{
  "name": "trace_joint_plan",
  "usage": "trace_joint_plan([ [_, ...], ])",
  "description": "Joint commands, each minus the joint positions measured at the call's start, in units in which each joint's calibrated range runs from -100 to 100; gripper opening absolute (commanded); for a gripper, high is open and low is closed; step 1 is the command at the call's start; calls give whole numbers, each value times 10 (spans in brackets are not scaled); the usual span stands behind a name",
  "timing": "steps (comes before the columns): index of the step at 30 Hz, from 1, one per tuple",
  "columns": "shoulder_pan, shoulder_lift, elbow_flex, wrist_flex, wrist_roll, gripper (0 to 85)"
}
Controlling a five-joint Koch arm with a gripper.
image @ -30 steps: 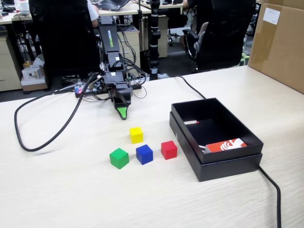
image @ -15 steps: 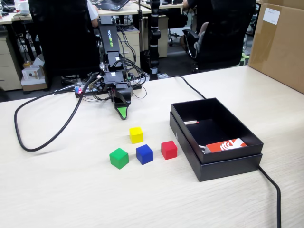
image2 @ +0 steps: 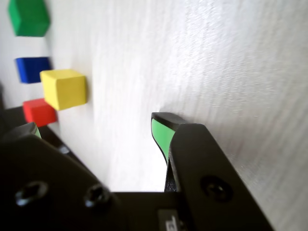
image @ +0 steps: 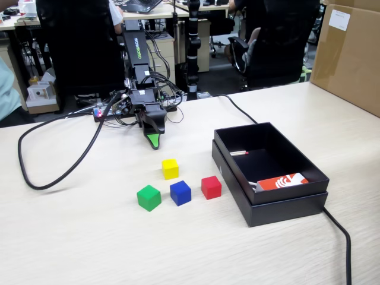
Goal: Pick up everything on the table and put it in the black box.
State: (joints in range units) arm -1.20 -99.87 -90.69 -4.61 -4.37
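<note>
Nothing on the counter (image: 89,237) has moved. Fixed view: the tool (image: 154,141) points down, empty. Yellow cube (image: 170,168) sits at its 5 o'clock; green (image: 148,198), blue (image: 180,192) and red (image: 211,187) lie beyond, beside the black box (image: 279,211).

Wrist view: the tool (image2: 96,130) is wide open, cubes at 10 o'clock.

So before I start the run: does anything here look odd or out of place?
Only the black box: it already holds an orange-and-white card and a small stick. The four cubes sit upright on the table.

Black office chairs (image: 270,41), desks behind, brown cardboard carton (image: 349,56) at right
</note>
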Motion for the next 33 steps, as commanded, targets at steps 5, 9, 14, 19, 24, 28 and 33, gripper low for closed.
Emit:
trace_joint_plan([
  [5, -7, 31, 236, -309, 22, 460],
  [9, -7, 180, 436, -469, 28, 459],
  [14, -8, 377, 621, -597, 28, 460],
  [19, -13, 587, 779, -618, 28, 460],
  [24, -10, 700, 839, -618, 29, 461],
  [28, -5, 771, 852, -617, 33, 464],
  [33, 2, 847, 886, -617, 43, 464],
])
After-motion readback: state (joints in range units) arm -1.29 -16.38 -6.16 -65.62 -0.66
